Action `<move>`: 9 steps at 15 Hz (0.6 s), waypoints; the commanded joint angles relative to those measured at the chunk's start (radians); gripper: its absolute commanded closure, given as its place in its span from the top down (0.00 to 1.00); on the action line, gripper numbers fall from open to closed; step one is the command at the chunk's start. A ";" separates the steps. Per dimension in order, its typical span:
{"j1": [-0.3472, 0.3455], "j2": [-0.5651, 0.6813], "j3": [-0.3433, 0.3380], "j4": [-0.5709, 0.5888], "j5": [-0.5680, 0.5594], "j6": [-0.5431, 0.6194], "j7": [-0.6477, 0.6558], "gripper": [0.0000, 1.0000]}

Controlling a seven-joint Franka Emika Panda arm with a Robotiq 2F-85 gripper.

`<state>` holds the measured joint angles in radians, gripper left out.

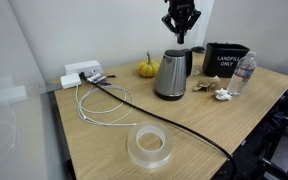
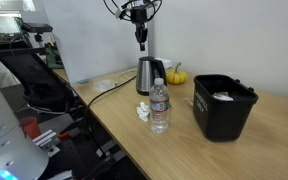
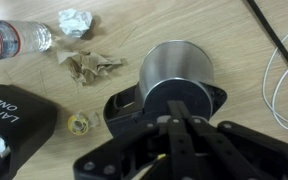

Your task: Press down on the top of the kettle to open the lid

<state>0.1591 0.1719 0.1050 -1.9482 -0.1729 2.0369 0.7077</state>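
Note:
The steel kettle (image 1: 171, 75) with black handle and base stands upright on the wooden table; it also shows in the other exterior view (image 2: 148, 74) and from above in the wrist view (image 3: 174, 68). Its round black lid (image 3: 174, 98) is down, partly covered by my fingers. My gripper (image 1: 181, 34) hangs a little above the kettle's top, also in an exterior view (image 2: 140, 42). In the wrist view the fingers (image 3: 176, 125) lie pressed together, shut on nothing.
A black "LANDFILL ONLY" bin (image 1: 224, 58), a water bottle (image 1: 244, 73), crumpled paper (image 3: 89, 64), a small pumpkin (image 1: 147, 69), a tape roll (image 1: 149, 147), a power strip (image 1: 84, 73) and cables (image 1: 174, 125) lie around the kettle.

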 commanded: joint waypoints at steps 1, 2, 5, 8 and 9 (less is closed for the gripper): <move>0.014 0.030 -0.015 0.027 -0.049 -0.001 0.027 0.00; 0.015 0.037 -0.016 0.034 -0.057 -0.003 0.030 0.00; 0.017 0.061 -0.019 0.059 -0.077 -0.005 0.027 0.00; 0.024 0.095 -0.022 0.093 -0.095 -0.012 0.022 0.00; 0.026 0.105 -0.023 0.104 -0.097 -0.013 0.019 0.00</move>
<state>0.1648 0.2403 0.0999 -1.8878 -0.2455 2.0369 0.7238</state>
